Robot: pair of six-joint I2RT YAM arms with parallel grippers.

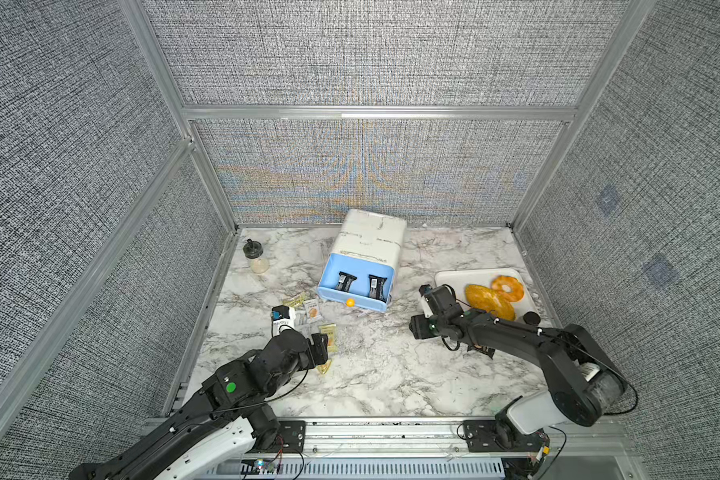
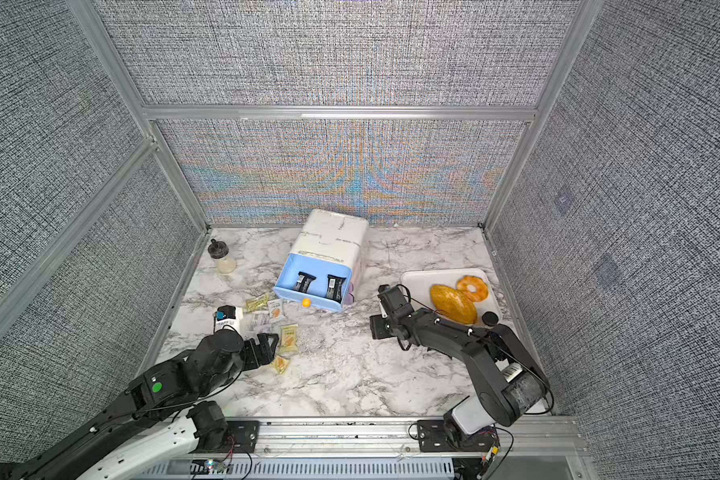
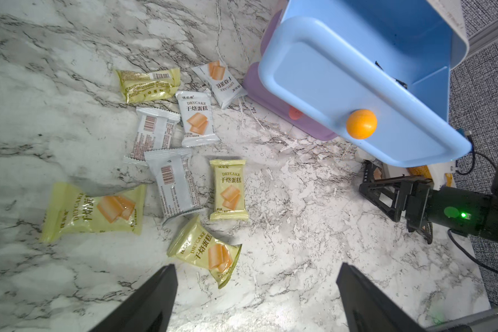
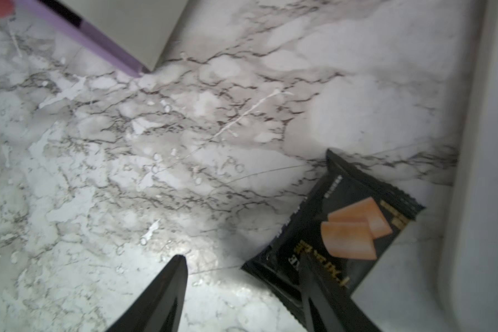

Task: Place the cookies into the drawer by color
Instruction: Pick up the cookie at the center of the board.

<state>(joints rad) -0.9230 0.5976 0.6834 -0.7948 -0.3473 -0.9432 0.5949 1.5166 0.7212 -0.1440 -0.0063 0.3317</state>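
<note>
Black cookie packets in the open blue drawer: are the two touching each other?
Apart. Both top views show bare blue drawer floor between the left black packet and the right black packet.

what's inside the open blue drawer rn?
Two black cookie packets lie side by side in the blue drawer. Its rear part sits under the white cabinet, so anything there is hidden.

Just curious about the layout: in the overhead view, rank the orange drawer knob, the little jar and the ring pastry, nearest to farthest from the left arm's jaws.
1. Orange knob, on the open blue drawer, just ahead.
2. Jar, back left corner.
3. Ring pastry, on the tray at the right.
</note>
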